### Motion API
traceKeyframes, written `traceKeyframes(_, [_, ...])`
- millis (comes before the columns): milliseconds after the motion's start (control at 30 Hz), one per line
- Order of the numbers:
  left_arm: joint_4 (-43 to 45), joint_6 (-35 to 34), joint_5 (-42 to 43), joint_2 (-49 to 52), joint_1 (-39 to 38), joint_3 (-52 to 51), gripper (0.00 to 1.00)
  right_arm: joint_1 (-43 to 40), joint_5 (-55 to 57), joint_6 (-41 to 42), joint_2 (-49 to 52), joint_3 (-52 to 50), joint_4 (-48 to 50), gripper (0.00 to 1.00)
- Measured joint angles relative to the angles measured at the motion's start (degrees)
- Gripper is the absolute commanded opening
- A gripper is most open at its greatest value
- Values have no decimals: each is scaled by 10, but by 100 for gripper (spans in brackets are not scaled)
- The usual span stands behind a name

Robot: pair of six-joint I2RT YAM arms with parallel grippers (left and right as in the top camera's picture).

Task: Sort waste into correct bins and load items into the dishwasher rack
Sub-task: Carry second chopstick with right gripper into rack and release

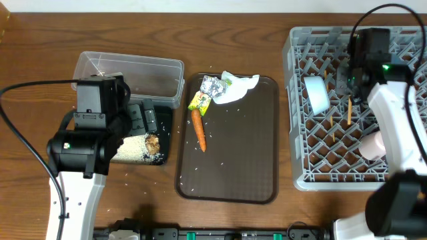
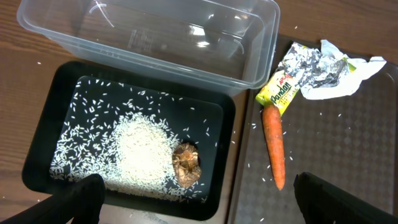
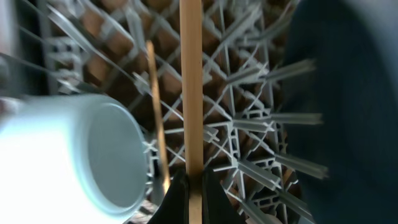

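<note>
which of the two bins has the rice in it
The shallow black tray: the rice pile and brown lump lie in it. The clear tub beside it looks empty.

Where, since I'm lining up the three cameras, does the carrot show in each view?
Overhead: the carrot lies on the left part of the brown tray.
Left wrist: right of centre, reaching toward the lower edge.
Right wrist: not in it.
Shared landmark: the yellow wrapper at its upper end, in both those views.
</note>
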Motion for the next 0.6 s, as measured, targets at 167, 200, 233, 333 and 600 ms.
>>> traceKeyframes(167, [0,0,0,0,0,0,98,1,6,-13,27,-4,3,49])
traceKeyframes(200, [0,0,0,0,0,0,98,4,6,-13,23,-4,6,51])
traceKeyframes(233, [0,0,0,0,0,0,98,6,5,-16,20,-4,6,54])
traceKeyframes(333, [0,0,0,0,0,0,98,21,-14,-17,-8,-4,6,63])
traceKeyframes(600, [0,0,0,0,0,0,98,60,-87,-5,-171,5,5,99])
